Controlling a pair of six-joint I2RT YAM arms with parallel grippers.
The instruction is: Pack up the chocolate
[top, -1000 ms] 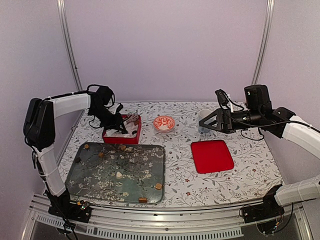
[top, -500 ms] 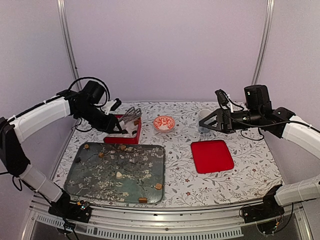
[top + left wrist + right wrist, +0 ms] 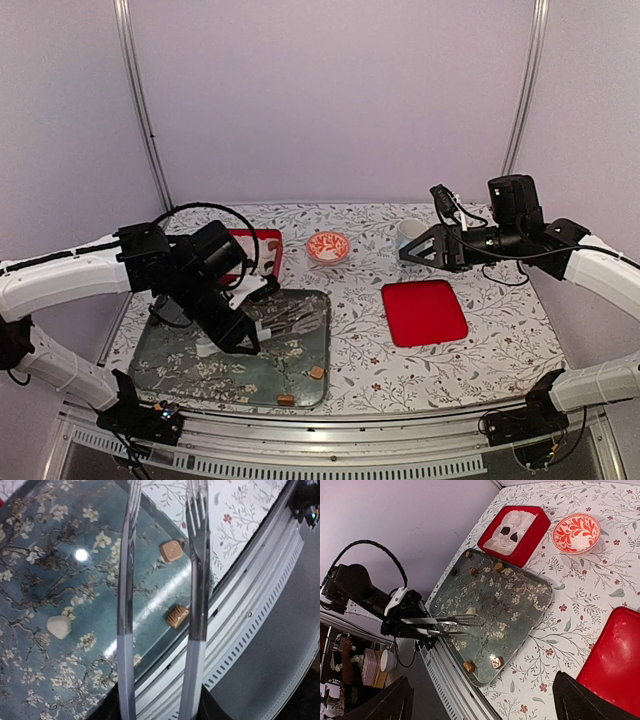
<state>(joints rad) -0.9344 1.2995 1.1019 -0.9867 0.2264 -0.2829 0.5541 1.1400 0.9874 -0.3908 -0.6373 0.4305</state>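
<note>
Chocolate pieces lie on the dark floral tray [image 3: 262,372]: a caramel cube [image 3: 171,551], a ridged caramel piece [image 3: 177,616] and a cream-white lump [image 3: 59,626]. The two caramel ones sit near the tray's front right corner [image 3: 316,372]. Several more lie along its far edge [image 3: 473,571]. Two dark pieces [image 3: 505,530] rest on white paper in the red box [image 3: 262,240]. My left gripper [image 3: 296,318] holds long fork-like tongs [image 3: 164,500], open and empty, over the tray. My right gripper [image 3: 418,247] is open and empty, raised above the table at the right.
A red lid [image 3: 424,311] lies flat right of the tray. A red-and-white patterned bowl [image 3: 328,246] and a white cup [image 3: 410,232] stand at the back. The metal rail [image 3: 250,625] runs just beyond the tray's near edge.
My left arm has swung from the red box forward over the tray, its tongs now near the middle right. The right arm has not moved.
</note>
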